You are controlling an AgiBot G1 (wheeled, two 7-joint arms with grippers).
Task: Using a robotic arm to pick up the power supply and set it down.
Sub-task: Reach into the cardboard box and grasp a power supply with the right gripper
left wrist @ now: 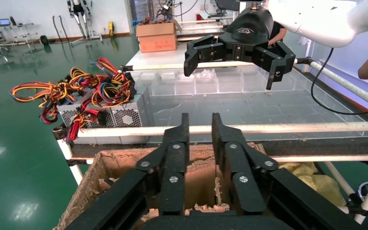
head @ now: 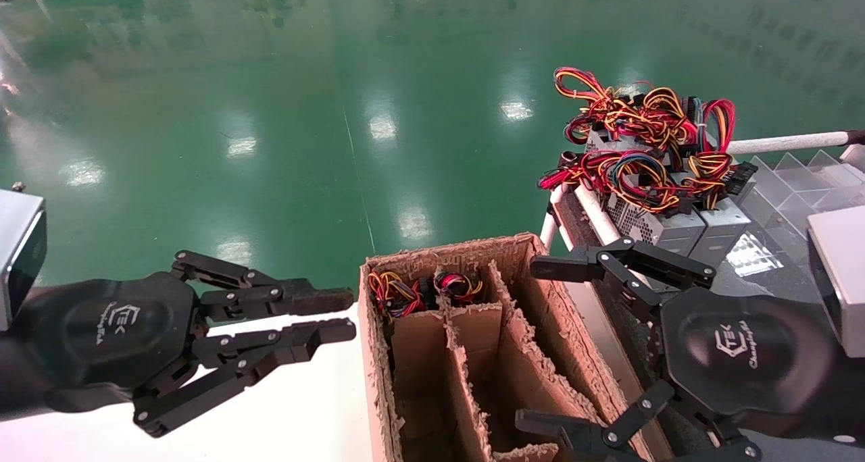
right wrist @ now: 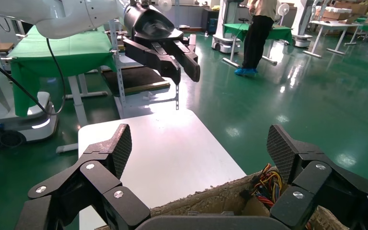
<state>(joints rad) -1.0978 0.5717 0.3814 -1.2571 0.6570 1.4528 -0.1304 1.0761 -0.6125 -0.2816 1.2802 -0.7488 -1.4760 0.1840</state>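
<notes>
Several grey power supply units (head: 676,229) with tied wire bundles stand on the rack at the right; they also show in the left wrist view (left wrist: 124,112). The front right one (head: 722,227) carries orange, yellow and black wires; its neighbour's bundle includes blue. My right gripper (head: 534,344) hangs wide open and empty over the right side of a divided cardboard box (head: 520,246), short of the units (right wrist: 201,143). My left gripper (head: 346,311) hovers left of the box, its fingers a narrow gap apart with nothing between them (left wrist: 201,120).
Two far compartments of the box hold units with wire bundles (head: 419,290). A white table (head: 290,394) lies under the left arm. Clear plastic trays (head: 797,178) and a white pipe rail (head: 784,142) sit to the right of the units. A person (right wrist: 261,33) stands far off.
</notes>
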